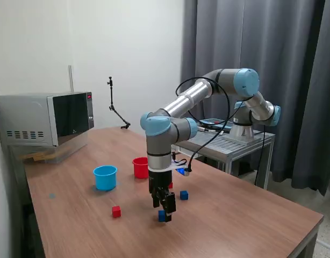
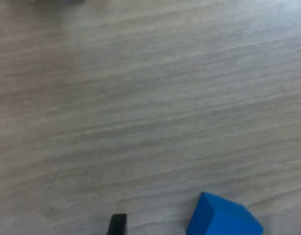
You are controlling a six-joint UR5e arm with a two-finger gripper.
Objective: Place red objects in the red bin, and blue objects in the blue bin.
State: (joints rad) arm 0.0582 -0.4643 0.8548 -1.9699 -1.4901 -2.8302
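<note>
My gripper (image 1: 163,209) is down at the wooden table, open, with its fingers around a dark blue cube (image 1: 162,216). In the wrist view that cube (image 2: 224,218) lies between the two dark fingertips (image 2: 117,223), nearer one side and apart from the other. A second blue cube (image 1: 184,195) lies just beyond, toward the exterior view's right. One red cube (image 1: 116,211) lies toward the exterior view's left. A sliver of red (image 1: 170,185) shows behind the gripper body, mostly hidden. The red cup (image 1: 140,167) and the light blue cup (image 1: 105,177) stand upright side by side behind the gripper.
A microwave (image 1: 47,121) stands at the table's far corner on the exterior view's left. A thin black stand (image 1: 114,107) is by the wall. The arm's base sits on a metal side table (image 1: 235,141). The table edge (image 1: 294,236) runs along the exterior view's right.
</note>
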